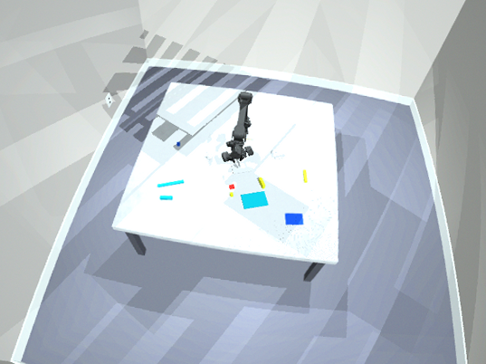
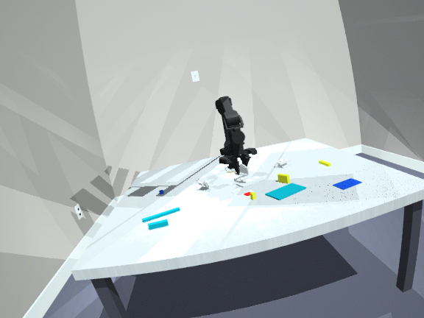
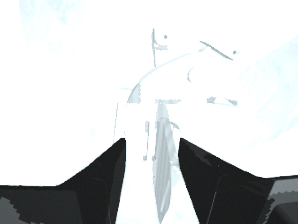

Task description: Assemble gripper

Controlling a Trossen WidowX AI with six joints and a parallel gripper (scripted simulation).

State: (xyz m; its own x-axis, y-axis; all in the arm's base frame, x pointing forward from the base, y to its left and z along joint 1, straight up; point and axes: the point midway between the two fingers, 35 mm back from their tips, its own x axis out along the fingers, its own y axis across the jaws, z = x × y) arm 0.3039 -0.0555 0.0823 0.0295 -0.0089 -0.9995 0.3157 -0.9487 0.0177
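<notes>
White table (image 1: 197, 219) (image 2: 206, 243) in top view: arm (image 1: 241, 117) (image 2: 235, 136) bends over its middle. In exterior view, the gripper (image 1: 238, 164) (image 2: 242, 170) (image 3: 151, 143) grasps a white part (image 2: 244, 169) (image 3: 162, 170), near the table. Wrist view is overexposed; probably placing is in hand, needing alignment first.

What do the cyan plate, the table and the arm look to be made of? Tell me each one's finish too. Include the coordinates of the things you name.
Cyan plate (image 1: 254, 200) (image 2: 285, 191): perhaps plastic, matte, from its even color.
Table (image 1: 197, 219) (image 2: 206, 235): possibly painted wood or laminate; pale, with faint streaks along its edge.
Arm (image 1: 243, 115) (image 2: 232, 119): maybe coated metal or plastic, dark and dull.
</notes>
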